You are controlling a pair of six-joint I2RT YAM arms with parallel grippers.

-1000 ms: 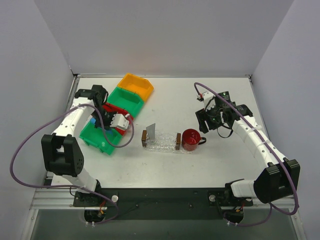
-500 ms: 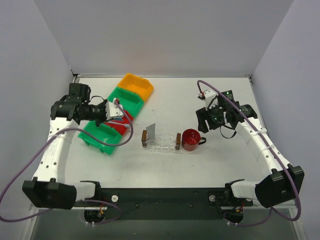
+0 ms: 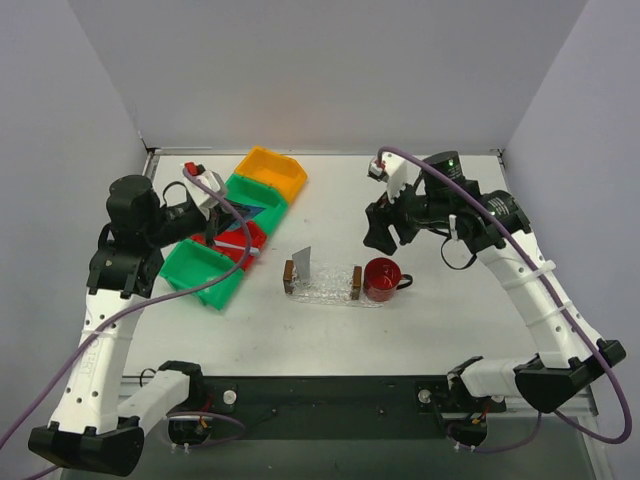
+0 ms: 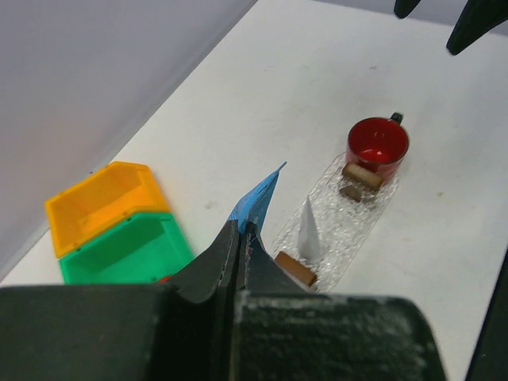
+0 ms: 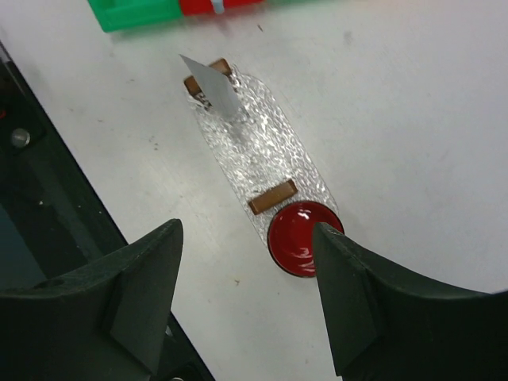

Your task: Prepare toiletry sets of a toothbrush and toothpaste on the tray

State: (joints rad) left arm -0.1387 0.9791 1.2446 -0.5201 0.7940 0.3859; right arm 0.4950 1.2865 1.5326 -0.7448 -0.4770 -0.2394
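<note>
My left gripper (image 4: 240, 230) is shut on the blue toothpaste tube (image 4: 258, 197), which sticks out past its tips. In the top view the left gripper (image 3: 228, 215) is held up over the bins. The silver-grey toothpaste tube (image 3: 303, 264) stands tilted on the clear textured tray (image 3: 325, 293) near its left brown handle, and also shows in the right wrist view (image 5: 213, 86). A pale slim toothbrush (image 3: 233, 243) lies in the red bin (image 3: 252, 234). My right gripper (image 3: 383, 228) is open and empty, high above the tray's right end (image 5: 262, 151).
A red cup (image 3: 382, 279) stands against the tray's right end. An orange bin (image 3: 272, 172) and two green bins (image 3: 262, 197) (image 3: 200, 270) line the left side with the red bin. The grey walls stand at left, back and right.
My left arm has risen from the bins with the blue tube in its jaws. My right arm has lifted and swung left, now above the cup and tray.
</note>
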